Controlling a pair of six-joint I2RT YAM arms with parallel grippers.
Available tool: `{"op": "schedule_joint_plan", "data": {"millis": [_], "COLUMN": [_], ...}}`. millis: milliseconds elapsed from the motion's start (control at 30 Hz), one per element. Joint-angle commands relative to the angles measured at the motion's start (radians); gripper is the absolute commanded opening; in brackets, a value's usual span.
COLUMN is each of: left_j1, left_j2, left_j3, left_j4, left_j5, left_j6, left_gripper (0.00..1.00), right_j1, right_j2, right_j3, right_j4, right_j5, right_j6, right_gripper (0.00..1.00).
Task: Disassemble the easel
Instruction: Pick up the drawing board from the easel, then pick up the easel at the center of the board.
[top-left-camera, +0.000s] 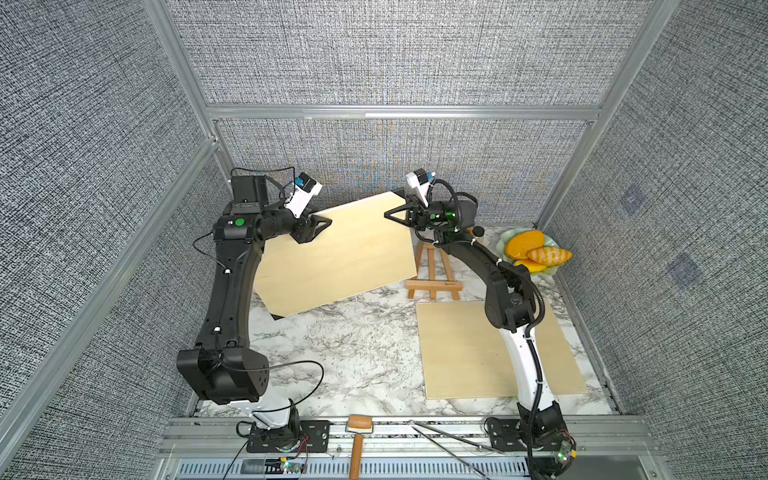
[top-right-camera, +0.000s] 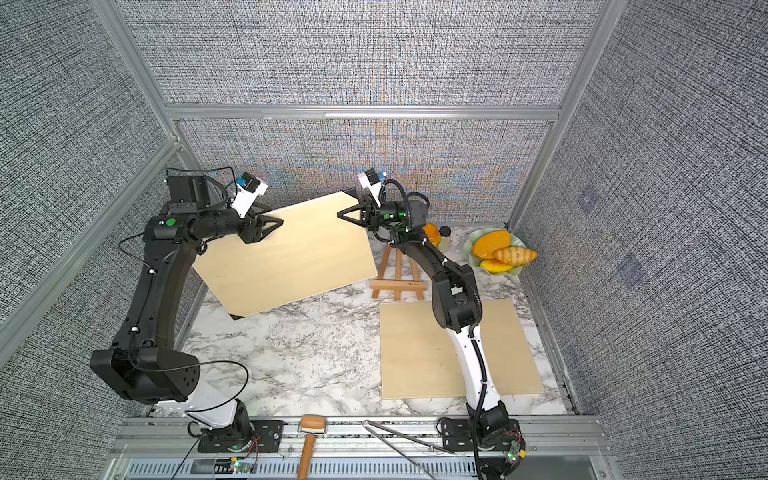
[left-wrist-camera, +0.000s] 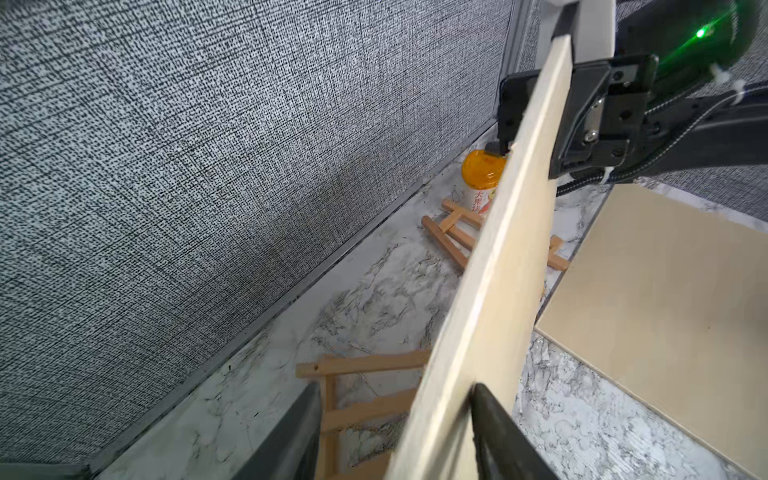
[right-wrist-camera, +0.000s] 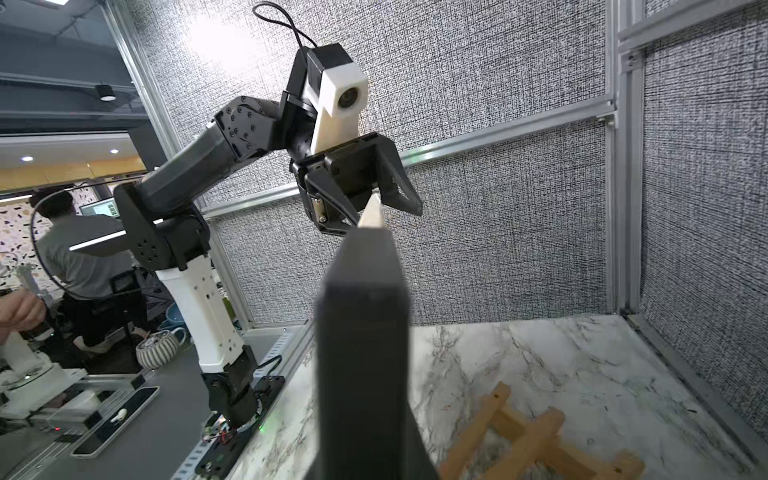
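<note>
Up over the back of the marble table (top-left-camera: 365, 353), the plywood board (top-left-camera: 340, 253) sits tilted in the air between both arms. Right gripper (top-left-camera: 387, 215) is pinched tight on its far top corner. Left gripper (top-left-camera: 324, 226) is at the opposite top edge. From its wrist view the jaws stand apart around the board: one finger (left-wrist-camera: 503, 440) is against the face, the other shows a clear gap, so that's a loose straddle, not a grip. Can't quite tell whether the board's low corner touches the table, the angle's bad there.

One little wooden easel (top-left-camera: 433, 272) stands just right of the board. A second easel (left-wrist-camera: 365, 390) is under the board, near the back wall.

Handling guess: the board is thin, stiff, light and smooth, so held by one corner it'll want to swing or slip. Take opposite edges, well apart. The easels are skinny sticks, feather-light and probably easy to crack or tip, so I'd grab the thicker bottom ledge, gently.

Writing: the orange-lidded jar (left-wrist-camera: 482, 174) has red Chinese characters. The first looks like 大, and the rest are cut off by the board. The tag on the standing easel's ledge is too tiny to read.
</note>
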Motion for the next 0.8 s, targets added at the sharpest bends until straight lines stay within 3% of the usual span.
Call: {"op": "schedule_joint_plan", "data": {"millis": [0,100,233,367,467,667,767], "left_j1": [-0.006,-0.006,-0.006,-0.006,-0.006,-0.006,-0.006], "left_j2": [-0.023,-0.033,-0.039,-0.057,-0.076,-0.122,-0.141], "left_j3": [-0.032,-0.067,-0.078,-0.096,-0.115,-0.191,-0.251], "left_j4": [0.094,0.112,0.135,0.163,0.179,0.244,0.315], "left_j5": [0.092,0.113,0.146,0.159,0.162,0.183,0.197], "left_j6": [-0.007,-0.025,-0.064,-0.095,-0.115,-0.163,-0.212], "left_gripper": [0.00,0.00,0.02,0.05,0.17,0.42,0.49], "right_j1": [0.004,-0.003,-0.004,-0.007,-0.010,-0.012,-0.017], "right_j2": [-0.080,-0.241,-0.441,-0.485,-0.511,-0.660,-0.717], "right_j3": [-0.039,-0.227,-0.396,-0.448,-0.474,-0.571,-0.622], "right_j4": [0.206,0.123,-0.226,-0.173,-0.126,-0.457,-0.520], "right_j5": [0.160,0.176,0.169,0.194,0.232,0.329,0.384], "right_j6": [0.324,0.201,-0.105,-0.035,0.015,-0.223,-0.238], "right_gripper": [0.00,0.00,0.00,0.00,0.00,0.00,0.00]}}
